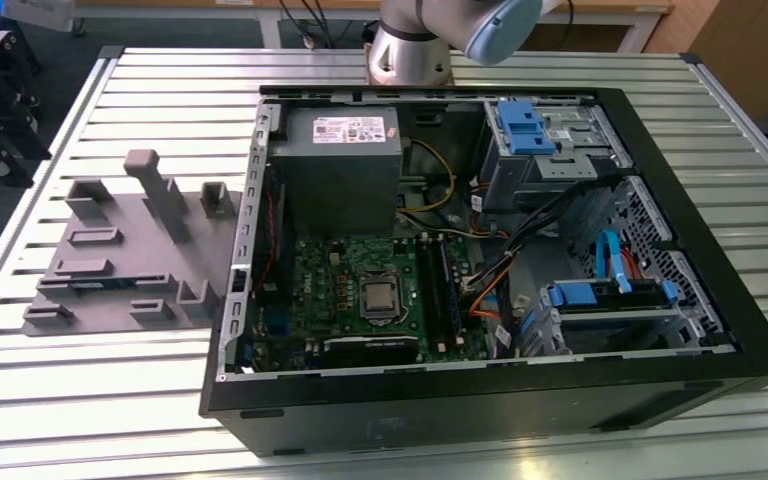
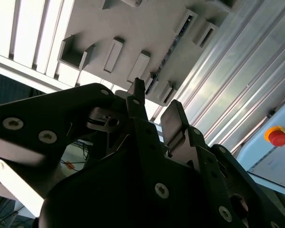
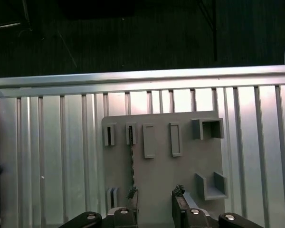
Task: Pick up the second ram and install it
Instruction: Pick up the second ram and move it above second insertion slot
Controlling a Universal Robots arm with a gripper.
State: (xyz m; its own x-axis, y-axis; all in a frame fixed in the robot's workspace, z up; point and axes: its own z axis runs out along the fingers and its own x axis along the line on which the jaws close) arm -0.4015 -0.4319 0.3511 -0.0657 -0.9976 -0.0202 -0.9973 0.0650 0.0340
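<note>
The second ram point(image 3: 132, 164) stands on its long edge in the slots of the grey fixture point(image 3: 161, 178), and reads as a thin dark line. In the second wrist view the second ram point(image 2: 172, 50) is the same thin line across the fixture point(image 2: 147, 28). My gripper point(image 3: 155, 195) hangs high above the fixture, open, with nothing between its fingers. One fingertip point(image 3: 132, 194) lines up with the near end of the ram; the other fingertip point(image 3: 178, 192) is off to its side. In the second wrist view the gripper point(image 2: 154, 107) shows from behind, its jaws apart.
The open computer case point(image 1: 704, 370) lies on the slatted metal table point(image 1: 91, 400), with the green motherboard point(image 1: 324, 265), grey power supply point(image 1: 335, 165) and blue drive bays inside. The fixture point(image 1: 117, 260) sits at the case's left in the exterior view. A red button point(image 2: 278, 137) is nearby.
</note>
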